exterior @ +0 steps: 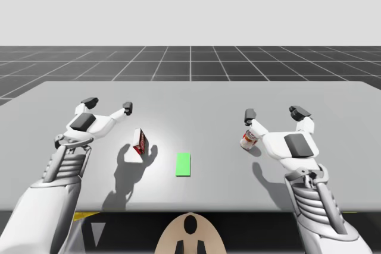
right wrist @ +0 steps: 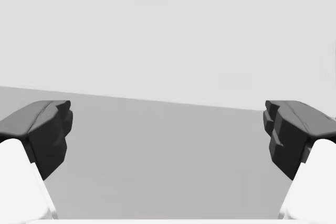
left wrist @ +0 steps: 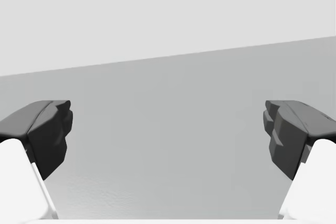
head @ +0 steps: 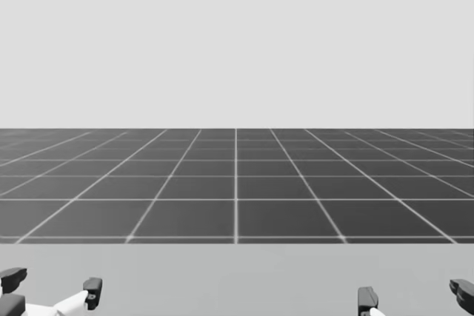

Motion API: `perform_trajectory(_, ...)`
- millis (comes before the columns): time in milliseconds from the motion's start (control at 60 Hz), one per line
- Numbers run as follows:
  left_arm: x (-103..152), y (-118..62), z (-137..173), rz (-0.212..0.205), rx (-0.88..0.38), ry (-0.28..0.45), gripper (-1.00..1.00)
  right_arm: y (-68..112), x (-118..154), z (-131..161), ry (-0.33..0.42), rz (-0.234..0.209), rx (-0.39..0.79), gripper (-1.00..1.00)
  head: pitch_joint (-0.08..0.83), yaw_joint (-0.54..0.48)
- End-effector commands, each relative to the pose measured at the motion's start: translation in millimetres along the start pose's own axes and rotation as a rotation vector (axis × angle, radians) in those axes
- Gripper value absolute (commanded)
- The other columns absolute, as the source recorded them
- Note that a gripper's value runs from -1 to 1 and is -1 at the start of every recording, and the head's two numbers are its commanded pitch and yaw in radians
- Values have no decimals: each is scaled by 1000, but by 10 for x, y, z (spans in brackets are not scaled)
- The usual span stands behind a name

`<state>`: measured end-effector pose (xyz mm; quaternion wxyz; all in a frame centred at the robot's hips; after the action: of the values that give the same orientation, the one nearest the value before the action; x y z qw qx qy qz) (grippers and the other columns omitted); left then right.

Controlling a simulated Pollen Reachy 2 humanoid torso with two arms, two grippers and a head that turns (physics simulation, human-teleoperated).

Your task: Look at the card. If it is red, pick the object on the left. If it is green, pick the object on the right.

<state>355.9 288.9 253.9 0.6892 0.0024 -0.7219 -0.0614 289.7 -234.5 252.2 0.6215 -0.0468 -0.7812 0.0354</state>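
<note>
A green card lies on the table between a red-and-white box and a red-and-white can, so the can at the right looks the pick; the robot's right gripper, just beside it, and left gripper both hang spread wide, and the right one must next straddle the can.

Bright, flat, even render light, sharp from front to back.
In the high view, soft grey shadows of my left arm, my right arm and the red and white box fall across the pale desk toward its near edge, so the light comes from above and beyond.
</note>
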Motion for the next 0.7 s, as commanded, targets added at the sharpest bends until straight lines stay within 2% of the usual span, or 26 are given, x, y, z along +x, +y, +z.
perform_trajectory(17, 11, -2, 8, -2, 4, -8, -1000, 15, -7, 21, -11, -16, -8, -1000, 9, -3)
perform_trajectory(83, 15, -3, 10, -2, 6, -9, -1000, 31, 18, 23, -2, -24, 10, -1000, 36, -3)
perform_trajectory(100, 16, -4, 11, -2, 6, -9, -1000, 34, 18, 20, -1, -22, 10, -1000, 44, -3)
perform_trajectory(117, 17, -5, 12, -2, 7, -10, -1000, 35, 19, 12, 8, 0, 4, -1000, 66, -2)
perform_trajectory(183, 19, -8, 13, -3, 9, -11, -1000, 27, 12, 8, 25, -9, 17, -1000, 102, 2)
perform_trajectory(567, 9, -12, 11, -25, 5, -12, -1000, 32, -13, -10, 38, 3, 11, -1000, 471, 30)
perform_trajectory(617, 12, -10, 11, -23, 4, -12, -1000, 33, -11, -12, 38, 4, 11, -1000, 542, 38)
perform_trajectory(700, 18, -9, 14, -23, 4, -12, -1000, 30, -8, -13, 38, 3, 11, -1000, 601, 47)
